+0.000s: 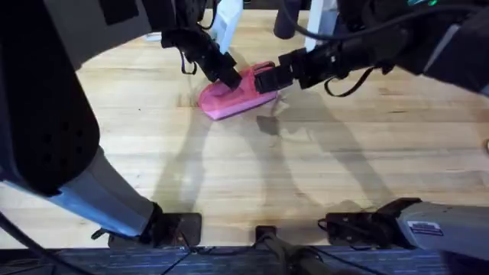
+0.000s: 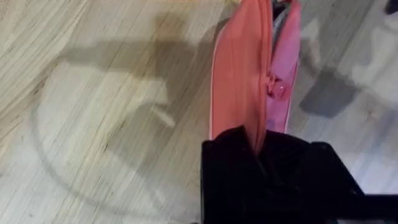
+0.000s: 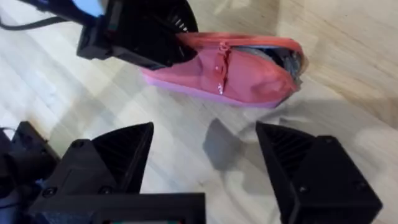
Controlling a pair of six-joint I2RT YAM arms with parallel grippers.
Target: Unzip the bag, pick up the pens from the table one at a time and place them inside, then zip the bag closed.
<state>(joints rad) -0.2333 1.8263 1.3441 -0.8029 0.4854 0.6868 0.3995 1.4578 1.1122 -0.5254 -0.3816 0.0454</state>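
Closest to the overhead camera: big dark blurry left arm filling the left side, plus both arm bases along the near edge. Past those, lots of bare table (image 1: 306, 176), pale planks with shadows across them.

Further out, around the middle of the far half, sits the bag (image 1: 233, 97). Pink pouch lying on the wood, long axis running diagonally: one end nearer and to the left, other end farther and to the right. Zipper edge up on top; zipper pull (image 3: 220, 62) roughly midway along in the right wrist view, and the end of the pouch beyond it gaping open with dark lining showing.

Left gripper (image 1: 221, 70) coming in from the far left, clamped down on the pouch's left end; from its own wrist camera, black fingers (image 2: 273, 171) pinched right on the pink fabric at the zipper seam.

Right gripper (image 1: 267, 79) reaching in from the right, at the pouch's far right end, looks just touching or barely off it, can't tell which from above. Own wrist view shows its two black fingers (image 3: 112, 162) spread wide apart, nothing between them, pouch a bit beyond.
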